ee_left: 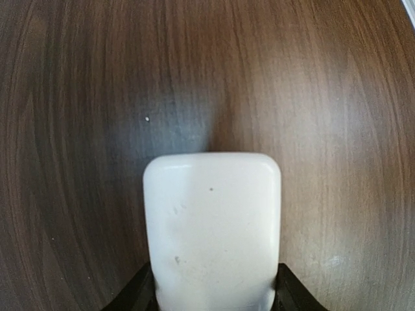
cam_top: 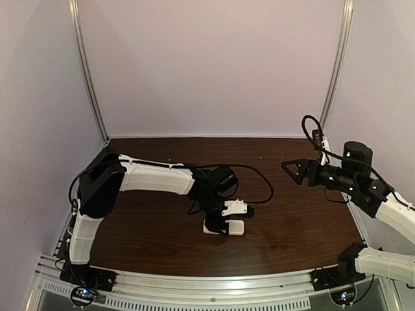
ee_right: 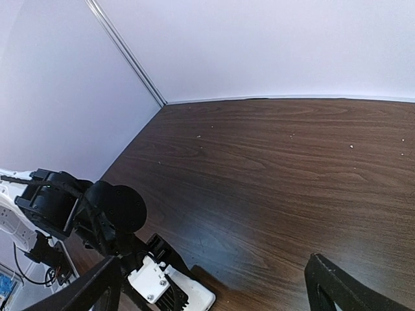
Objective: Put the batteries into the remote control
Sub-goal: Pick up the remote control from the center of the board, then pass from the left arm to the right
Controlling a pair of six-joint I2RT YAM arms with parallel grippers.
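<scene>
The left arm folds out from its base and stretches across toward the middle of the worktop [cam_top: 155, 249], wrist bent down. Its end effector [cam_top: 219, 223] is low and closed on the remote [ee_left: 213, 227] – a dark finger [ee_left: 133, 295] against each long side. The remote lies flat, plain white back up, its rounded end sticking out ahead of the fingers. Ahead of that end and to both sides there is bare wood. The right arm is raised well off to the side, its end effector [cam_top: 290, 173] spread wide and holding nothing – pointing back toward the left one. The front rail [cam_top: 214, 285] runs on the near side of the left end effector.
</scene>
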